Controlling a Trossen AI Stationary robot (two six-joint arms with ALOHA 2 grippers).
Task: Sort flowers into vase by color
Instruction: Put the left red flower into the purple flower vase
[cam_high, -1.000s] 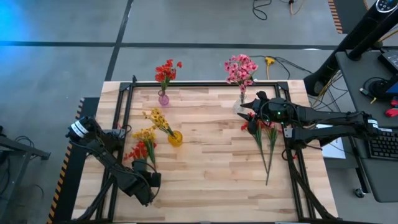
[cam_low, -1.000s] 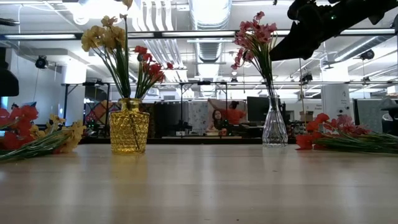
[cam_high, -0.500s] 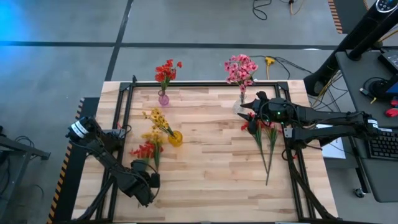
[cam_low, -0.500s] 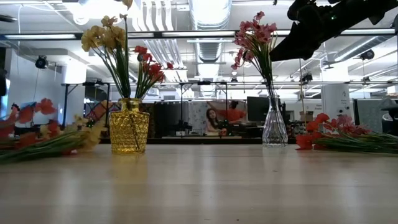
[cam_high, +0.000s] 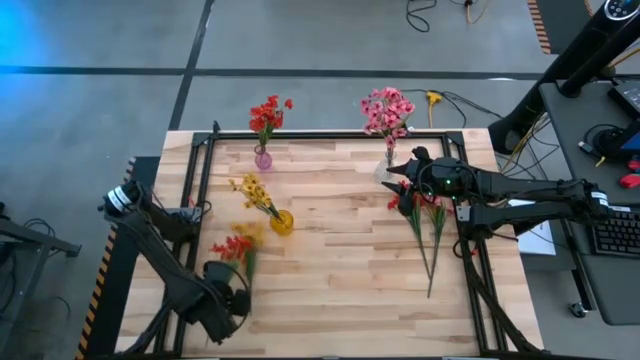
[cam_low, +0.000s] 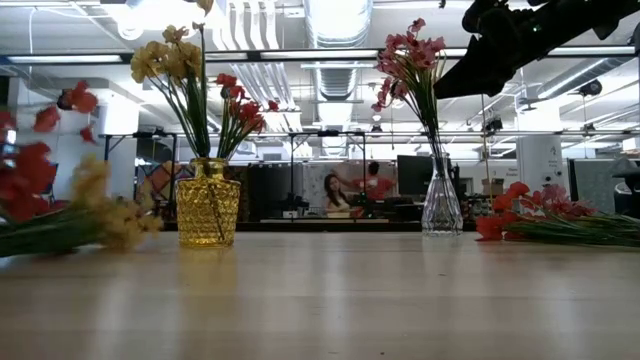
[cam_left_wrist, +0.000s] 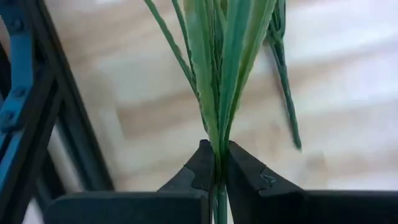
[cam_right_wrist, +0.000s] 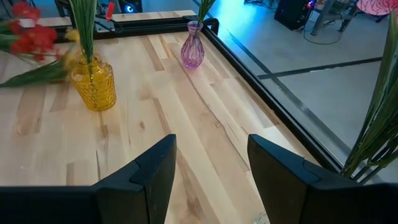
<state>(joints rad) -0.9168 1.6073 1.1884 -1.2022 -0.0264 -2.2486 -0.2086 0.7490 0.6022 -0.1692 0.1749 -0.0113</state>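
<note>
My left gripper (cam_high: 235, 290) (cam_left_wrist: 219, 165), near the table's front left corner, is shut on the green stems of a bunch of red flowers (cam_high: 238, 245) (cam_low: 45, 205). A yellow vase (cam_high: 282, 222) holds yellow flowers, a purple vase (cam_high: 263, 158) holds red ones, and a clear vase (cam_high: 388, 165) holds pink ones. More red and pink flowers (cam_high: 428, 225) lie flat on the table at the right. My right gripper (cam_high: 398, 175) (cam_right_wrist: 211, 146) hangs open above the table beside the clear vase, with nothing between its fingers. My left gripper pinches several thin green stems (cam_left_wrist: 219, 146) together between its two fingers, at the stems' lower ends, far from the blossoms. The fingers come from above, pointing down. The bunch slants away from them with the red blossoms (cam_low: 30, 165) raised; I cannot tell whether it is clear of the table.
A black metal frame (cam_high: 205, 160) runs along the table's left, far and right edges. The middle and near right of the wooden table (cam_high: 340, 280) are bare. Beyond the table the low view shows a room with a person (cam_low: 335, 195) far off.
My left gripper has shut on the stems and risen, shifting a little toward the near edge. The red bunch has come up with it: its blossom end, which lay low on the table, has lifted and moved slightly nearer.
</note>
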